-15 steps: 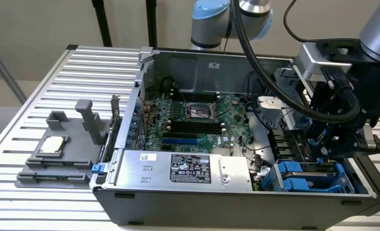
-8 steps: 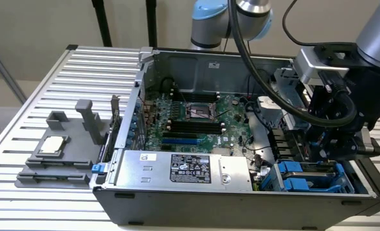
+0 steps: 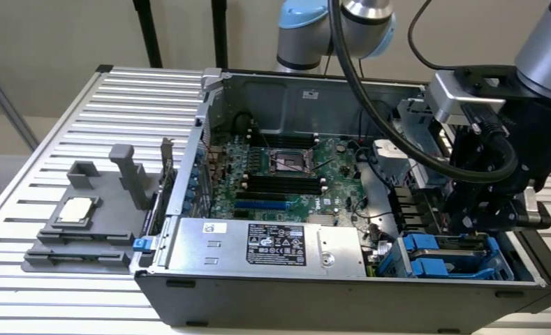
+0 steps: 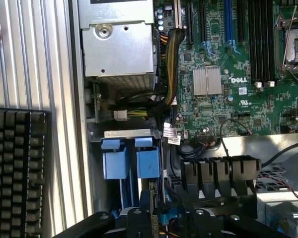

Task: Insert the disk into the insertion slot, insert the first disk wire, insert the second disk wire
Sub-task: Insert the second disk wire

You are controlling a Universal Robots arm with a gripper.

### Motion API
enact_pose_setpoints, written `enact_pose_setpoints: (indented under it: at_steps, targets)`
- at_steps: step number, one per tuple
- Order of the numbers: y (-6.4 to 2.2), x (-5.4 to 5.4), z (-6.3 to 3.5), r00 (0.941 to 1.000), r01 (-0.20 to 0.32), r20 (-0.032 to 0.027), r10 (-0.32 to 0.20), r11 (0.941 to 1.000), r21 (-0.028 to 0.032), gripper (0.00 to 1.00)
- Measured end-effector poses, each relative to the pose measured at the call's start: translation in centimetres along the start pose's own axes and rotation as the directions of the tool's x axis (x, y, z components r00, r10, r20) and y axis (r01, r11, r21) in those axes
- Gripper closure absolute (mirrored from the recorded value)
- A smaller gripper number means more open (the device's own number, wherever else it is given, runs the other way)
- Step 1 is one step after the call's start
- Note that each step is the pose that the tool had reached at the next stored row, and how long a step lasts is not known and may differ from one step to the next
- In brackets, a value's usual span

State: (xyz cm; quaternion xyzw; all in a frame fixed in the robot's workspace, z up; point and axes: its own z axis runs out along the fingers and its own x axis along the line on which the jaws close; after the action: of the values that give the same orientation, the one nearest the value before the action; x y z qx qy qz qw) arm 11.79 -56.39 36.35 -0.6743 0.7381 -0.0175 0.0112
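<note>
The black gripper (image 3: 485, 216) hangs low inside the open dark grey computer case (image 3: 350, 293), at about four o'clock from the green motherboard (image 3: 285, 174) in the exterior view, just above the insertion slot (image 3: 452, 255), a dark grey sheet-metal bay with bright blue plastic rails and tabs. From the wrist view the blue tabs of the slot (image 4: 131, 161) lie just in front of the black fingers (image 4: 139, 218); the fingers are partly open, and I cannot tell if the disk sits in the slot. The large silver power-supply box with a black label (image 3: 266, 244) is at nine o'clock from the slot, just beside it. The case stands on a ribbed silver metal table (image 3: 61, 112), and a grey plastic fixture (image 3: 93, 216) rests on the table right beside the case, at the exterior view's left.
</note>
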Motion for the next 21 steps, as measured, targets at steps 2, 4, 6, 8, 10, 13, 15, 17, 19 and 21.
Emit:
enact_pose_setpoints:
  at_steps: [2,4,6,8,10,13,15,17,19,21]
  targets:
    - [0.00,0.0,0.02,1.0000,0.000,-0.0061,0.000,1.0000,0.0005,0.67]
    - [0.00,0.0,0.06,0.9999,0.000,-0.0108,0.000,1.0000,0.0009,0.74]
    - [0.00,0.0,0.10,0.9999,0.001,-0.0130,-0.001,1.0000,0.0011,0.74]
    - [0.03,0.0,0.15,0.9999,0.000,-0.0130,0.000,1.0000,0.0011,0.83]
    - [0.04,0.0,0.33,0.9999,0.001,-0.0127,0.000,1.0000,0.0012,0.84]
    - [0.05,0.2,0.82,0.9999,0.001,-0.0120,-0.001,1.0000,0.0011,0.84]
    - [0.05,0.4,1.20,0.9999,0.000,-0.0106,0.000,1.0000,0.0010,0.84]
    - [0.05,0.4,1.44,1.0000,0.000,-0.0097,0.000,1.0000,0.0010,0.84]
    - [0.05,0.5,1.51,1.0000,0.001,-0.0092,-0.001,1.0000,0.0012,0.84]
    - [0.04,0.5,1.56,1.0000,0.001,-0.0067,-0.001,1.0000,0.0010,0.84]
